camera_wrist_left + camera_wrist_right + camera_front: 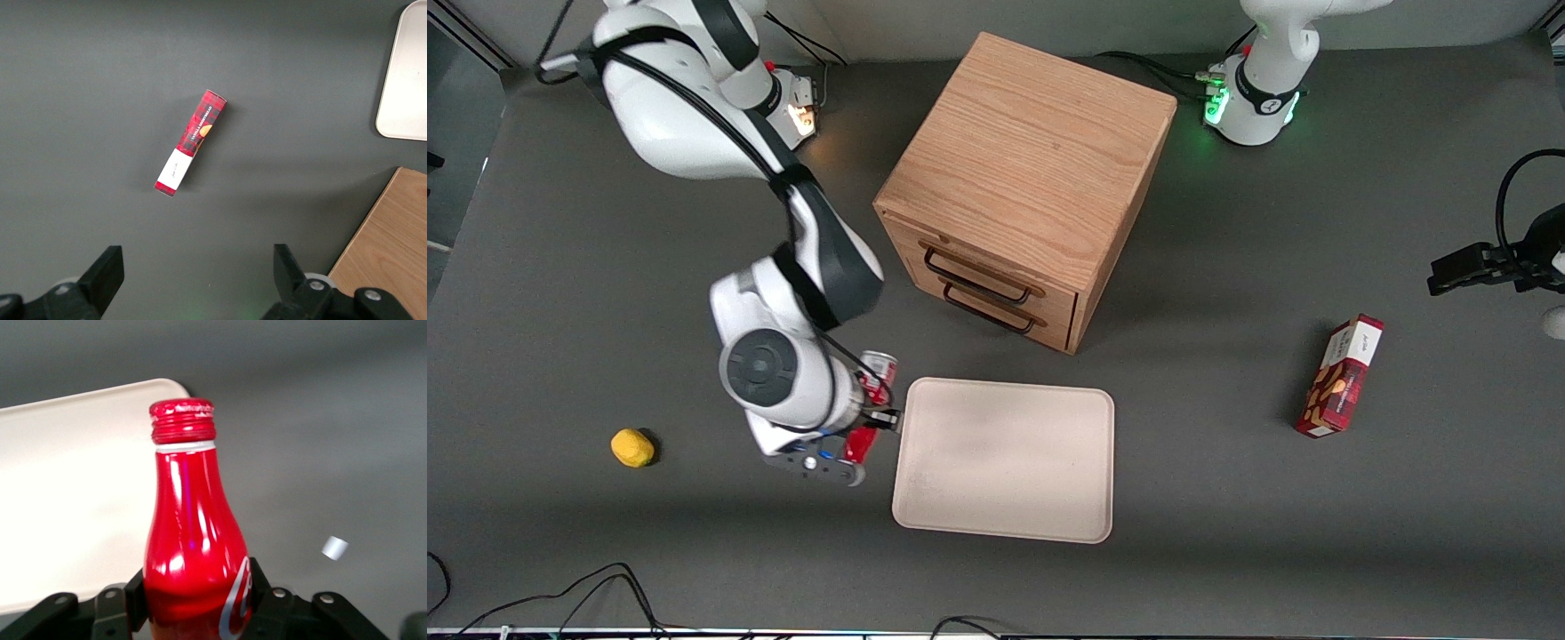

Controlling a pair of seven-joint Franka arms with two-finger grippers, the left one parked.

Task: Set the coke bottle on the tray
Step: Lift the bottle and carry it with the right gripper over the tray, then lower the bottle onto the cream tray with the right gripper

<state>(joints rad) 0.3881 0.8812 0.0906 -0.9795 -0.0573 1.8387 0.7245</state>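
The end effector hung over the tabletop just beside the tray's short edge at the working arm's end, its fingers pressed against either side of the coke bottle and pinching its red body. In the right wrist view the bottle's red cap pointed away from the camera, with white script showing low on its body and the cream tray lying past it on one side. From the front, the bottle showed only in part beneath the wrist, its silvery base peeking out on the side toward the wooden drawer cabinet; it was not on the tray, whose surface held nothing. A yellow lemon-like object sat farther toward the working arm's end of the tabletop, well apart. A red snack box lay toward the parked arm's end.
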